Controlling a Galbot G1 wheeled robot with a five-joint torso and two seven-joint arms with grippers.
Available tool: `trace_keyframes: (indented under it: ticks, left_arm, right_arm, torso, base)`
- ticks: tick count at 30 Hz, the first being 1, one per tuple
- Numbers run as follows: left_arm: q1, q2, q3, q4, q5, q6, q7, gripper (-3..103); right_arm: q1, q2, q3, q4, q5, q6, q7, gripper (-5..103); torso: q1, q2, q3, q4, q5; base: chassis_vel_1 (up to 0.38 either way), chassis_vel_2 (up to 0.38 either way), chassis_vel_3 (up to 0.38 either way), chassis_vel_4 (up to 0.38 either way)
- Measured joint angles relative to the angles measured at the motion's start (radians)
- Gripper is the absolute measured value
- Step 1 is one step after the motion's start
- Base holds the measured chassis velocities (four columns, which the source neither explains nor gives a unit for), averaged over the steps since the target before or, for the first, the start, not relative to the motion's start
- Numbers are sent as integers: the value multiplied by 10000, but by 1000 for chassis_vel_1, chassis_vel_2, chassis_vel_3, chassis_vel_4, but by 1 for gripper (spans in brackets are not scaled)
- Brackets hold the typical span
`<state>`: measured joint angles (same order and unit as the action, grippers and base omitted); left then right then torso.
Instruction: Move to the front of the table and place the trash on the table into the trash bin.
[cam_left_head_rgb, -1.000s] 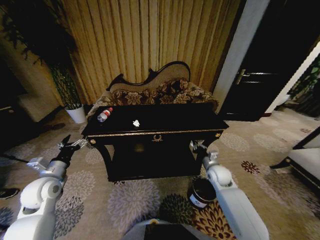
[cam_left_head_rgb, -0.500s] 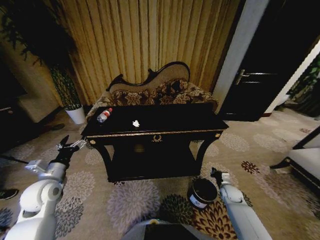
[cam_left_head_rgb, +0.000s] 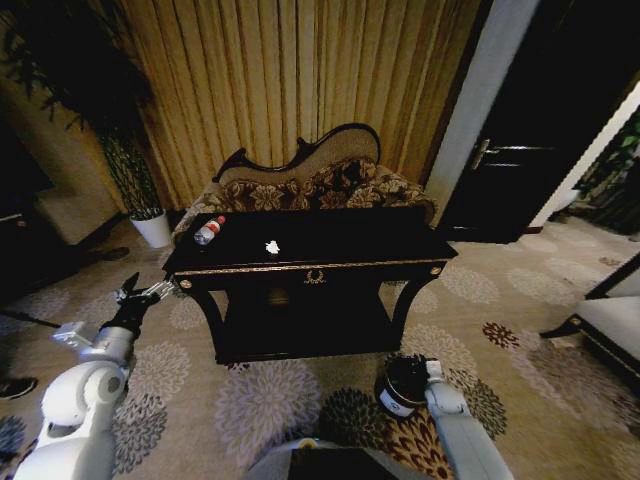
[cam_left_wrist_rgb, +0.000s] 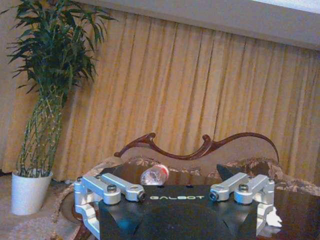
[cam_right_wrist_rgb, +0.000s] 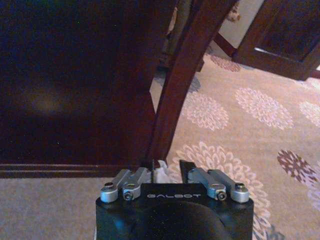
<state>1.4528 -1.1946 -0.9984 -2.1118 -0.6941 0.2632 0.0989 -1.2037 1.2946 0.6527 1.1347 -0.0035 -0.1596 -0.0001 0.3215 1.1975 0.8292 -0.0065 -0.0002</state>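
Note:
The black table (cam_left_head_rgb: 380, 240) with gold trim stands ahead of me. On its top lie a clear bottle (cam_left_head_rgb: 209, 231) with a red cap at the left end and a white paper scrap (cam_left_head_rgb: 272, 246) near the middle. The dark trash bin (cam_left_head_rgb: 398, 388) sits on the carpet by the table's right front leg. My right gripper (cam_left_head_rgb: 412, 365) hangs just over the bin's rim, opening to let go a small white scrap (cam_right_wrist_rgb: 161, 173) between its fingertips (cam_right_wrist_rgb: 167, 167). My left gripper (cam_left_head_rgb: 135, 295) is open, held left of the table. Its wrist view (cam_left_wrist_rgb: 175, 192) looks at the bottle (cam_left_wrist_rgb: 154, 175) and the paper (cam_left_wrist_rgb: 273, 217).
A carved-back sofa (cam_left_head_rgb: 310, 180) stands behind the table, a white plant pot (cam_left_head_rgb: 153, 228) at its left, and a dark door (cam_left_head_rgb: 520, 150) at the back right. A chair edge (cam_left_head_rgb: 615, 320) is at the far right. The table's curved leg (cam_right_wrist_rgb: 185, 75) rises close before the right wrist.
My right arm has come down from beside the table's right front leg to just above the trash bin. The left arm and the things on the table have stayed put.

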Motion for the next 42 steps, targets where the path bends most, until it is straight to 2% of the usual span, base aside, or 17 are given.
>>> trace_keyframes:
  ticks: [1, 2, 3, 4, 9, 13, 14, 15, 16, 18, 22, 24, 25, 28, 34, 38, 42]
  left_arm:
    - [-2, 18, 2, 0, 0, 0, 1, 100]
    - [-4, 60, 6, -4, 0, 0, 1, 100]
    - [-1, 81, 8, -10, -1, 0, 1, 100]
    - [-1, 81, 8, -10, -1, 0, 1, 100]
    - [21, 134, 9, -12, -5, 1, 11, 100]
    - [40, 154, 10, -12, -7, 1, 15, 100]
    - [41, 172, 8, -10, -9, 1, 17, 100]
    - [39, 178, 1, -3, -15, 0, 16, 100]
    - [38, 178, -7, 9, -23, -1, 13, 100]
    - [40, 173, -10, 21, -26, -3, 7, 100]
    - [48, 122, 19, 41, -13, -10, -11, 100]
    - [53, 104, 34, 29, 14, -9, -21, 100]
    - [53, 104, 34, 29, 14, -9, -21, 100]
    - [59, 126, 36, 14, 34, -10, -32, 100]
    - [58, 126, 91, 9, 55, -8, -44, 100]
    - [68, 163, 154, 8, 57, -15, -46, 100]
    - [63, 237, 167, 8, 57, -19, -46, 100]
  right_arm:
    - [1, 17, -6, 36, -6, 0, 1, 29]
    - [1, 34, -23, 165, -9, 2, 1, 40]
    - [0, 33, -26, 216, -9, 2, 1, 46]
    - [0, 33, -26, 216, -9, 2, 1, 46]
    - [15, -72, -48, 332, 18, 2, 1, 68]
    - [39, -120, -62, 332, 49, 3, 2, 78]
    - [34, -134, -61, 429, 109, 11, 1, 78]
    - [15, -143, -52, 599, 245, 29, 1, 89]
    - [-34, -169, -41, 920, 604, 116, 3, 94]
    - [-112, -204, -41, 1382, 1031, 229, 2, 97]
    - [-296, -287, -89, 2974, 1512, 704, 3, 100]
    - [-399, -361, -218, 4389, 1929, 707, 5, 100]
    - [-399, -361, -218, 4389, 1929, 707, 5, 100]
    - [-517, -536, -621, 6165, 2944, 238, 5, 100]
    - [-780, -884, -1214, 8579, 4200, -603, 5, 100]
    - [-860, -925, -1393, 9282, 4742, -917, 4, 100]
    - [-822, -844, -1466, 9325, 4753, -984, 4, 100]
  torso:
    - [0, 0, 0, 0, 0]
    - [0, -1, 0, 0, 1]
    - [0, 0, 0, 0, 0]
    - [0, 0, 0, 0, 0]
    - [0, 0, 0, -1, -1]
    - [0, 0, 0, 0, 0]
    - [1, -1, 1, -2, 3]
    - [0, -1, 1, -2, 4]
    - [0, -1, 1, -2, 3]
    - [1, 0, 1, -1, 1]
    - [0, -1, 1, 0, 1]
    - [0, -1, 1, 0, -2]
    - [0, -1, 1, 0, -2]
    - [0, -1, 0, 0, 1]
    - [0, 0, 0, -1, -1]
    - [0, 0, 0, -1, -1]
    - [0, 0, 0, -1, 1]
  base:
    - [0, 0, 0, 0]
    - [0, 0, 0, 0]
    - [0, 0, 0, 0]
    - [0, 0, 0, 0]
    - [0, 0, 0, 0]
    - [0, 0, 0, 0]
    - [0, 0, 0, 0]
    - [0, 0, 0, 0]
    - [0, 0, 0, 0]
    - [0, 0, 0, 0]
    - [0, 0, 0, 0]
    - [0, 0, 0, 0]
    - [0, 0, 0, 0]
    - [0, 0, 0, 0]
    - [0, 0, 0, 0]
    - [0, 0, 0, 0]
    - [0, 0, 0, 0]
